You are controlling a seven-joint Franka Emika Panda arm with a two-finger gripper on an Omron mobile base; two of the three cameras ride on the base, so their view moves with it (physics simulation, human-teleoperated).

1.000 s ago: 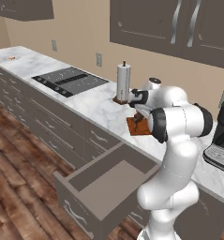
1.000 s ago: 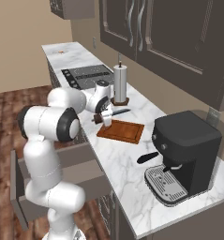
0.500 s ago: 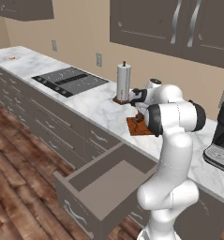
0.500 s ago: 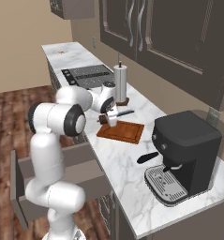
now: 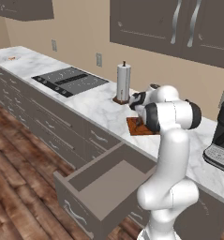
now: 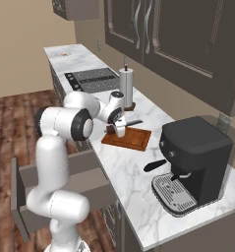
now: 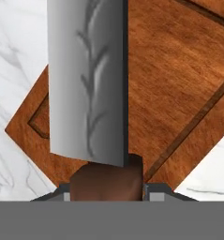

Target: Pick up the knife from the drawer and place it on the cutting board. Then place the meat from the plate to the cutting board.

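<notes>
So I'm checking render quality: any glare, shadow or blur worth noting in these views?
Hand view: the knife blade carries a pale streaky sheen and hides part of the cutting board; edges look soft this close. Left base view: even light, the open drawer shaded inside. Right base view: the coffee machine looks sharp, with faint shading on the counter.

text: none legible | labels: none legible | brands: none legible | numbers: none legible | signs: none legible | note: no readable marking is found on any surface viewed
</notes>
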